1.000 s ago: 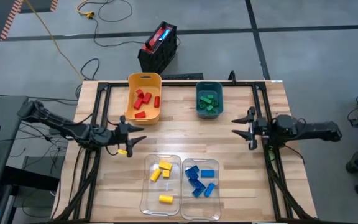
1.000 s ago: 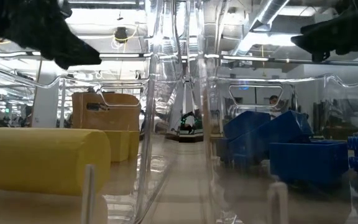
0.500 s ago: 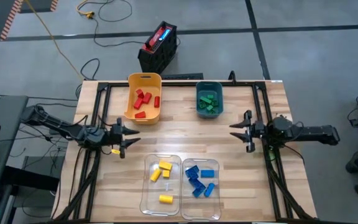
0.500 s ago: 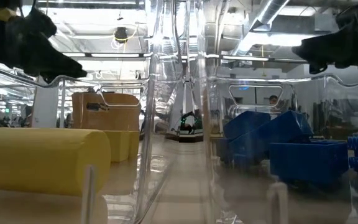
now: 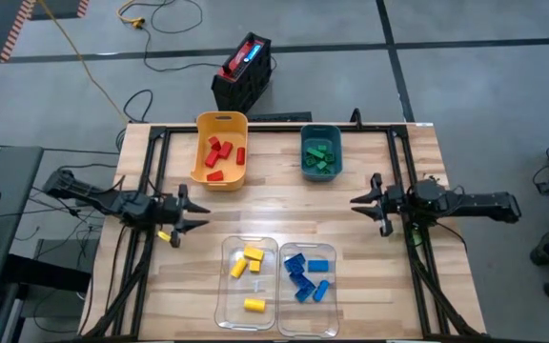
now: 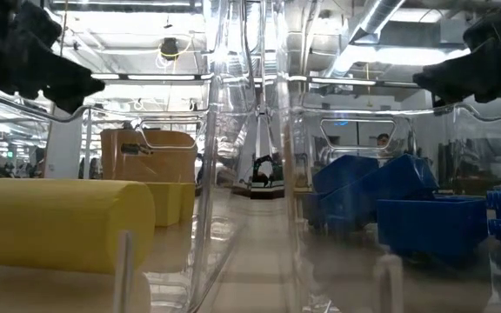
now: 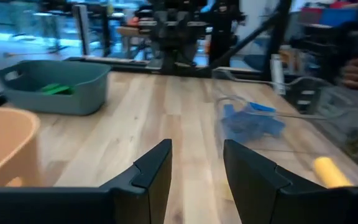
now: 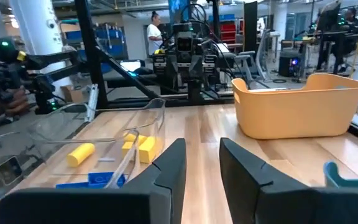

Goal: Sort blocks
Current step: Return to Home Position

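The blocks lie sorted in bins. Red blocks (image 5: 219,152) rest on the floor of a yellow bin (image 5: 221,118), and green blocks (image 5: 320,158) sit in a teal bin (image 5: 320,131). Yellow blocks (image 5: 248,267) and blue blocks (image 5: 305,274) lie in two clear bins near the table's near edge. My left gripper (image 5: 196,211) (image 7: 197,162) hovers open at the table's left side, level with the gap between the yellow bin and the clear bins. My right gripper (image 5: 358,203) (image 8: 202,155) hovers open at the right side, pointing toward the table's middle. Nothing is between either pair of fingers.
Bare wooden tabletop (image 5: 274,205) lies between the two grippers and the bins. Dark frame rails (image 5: 151,181) run along the left, right and far edges. A black and red case (image 5: 243,71) and cables lie on the floor beyond the far edge.
My left gripper has drawn back toward the table's left edge, staying open. My right gripper has sunk a little and levelled out, its fingers drawing closer together. The blocks have not moved.
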`<state>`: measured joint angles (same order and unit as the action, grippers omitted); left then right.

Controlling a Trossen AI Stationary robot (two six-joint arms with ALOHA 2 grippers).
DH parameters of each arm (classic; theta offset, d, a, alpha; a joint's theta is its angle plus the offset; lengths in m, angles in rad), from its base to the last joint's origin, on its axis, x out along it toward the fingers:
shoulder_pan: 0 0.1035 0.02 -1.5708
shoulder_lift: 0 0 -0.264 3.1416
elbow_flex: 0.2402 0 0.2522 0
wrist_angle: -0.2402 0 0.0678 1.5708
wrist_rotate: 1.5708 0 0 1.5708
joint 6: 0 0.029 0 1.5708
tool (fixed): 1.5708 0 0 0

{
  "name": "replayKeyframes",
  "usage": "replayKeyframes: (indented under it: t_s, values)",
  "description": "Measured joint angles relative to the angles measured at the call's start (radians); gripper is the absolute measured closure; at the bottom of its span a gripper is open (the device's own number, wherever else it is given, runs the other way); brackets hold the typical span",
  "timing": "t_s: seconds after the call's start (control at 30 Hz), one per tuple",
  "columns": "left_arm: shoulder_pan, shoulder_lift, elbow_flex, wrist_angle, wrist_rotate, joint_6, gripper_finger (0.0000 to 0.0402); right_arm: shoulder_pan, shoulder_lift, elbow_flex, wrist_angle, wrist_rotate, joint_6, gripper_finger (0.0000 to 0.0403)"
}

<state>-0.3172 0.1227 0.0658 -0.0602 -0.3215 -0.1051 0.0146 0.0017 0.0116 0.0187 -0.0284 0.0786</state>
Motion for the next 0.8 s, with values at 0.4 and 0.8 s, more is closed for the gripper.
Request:
replayKeyframes:
  t_s: [0.4, 0.8]
  values:
    - [0.000, -0.054, -0.002, -0.057, 0.238, -0.008, 0.0263, 0.015, 0.000, -0.001, 0.022, 0.034, 0.112, 0.0291]
    - [0.000, -0.054, -0.004, -0.050, 0.160, 0.033, 0.0263, 0.010, 0.000, -0.001, 0.016, 0.034, 0.126, 0.0291]
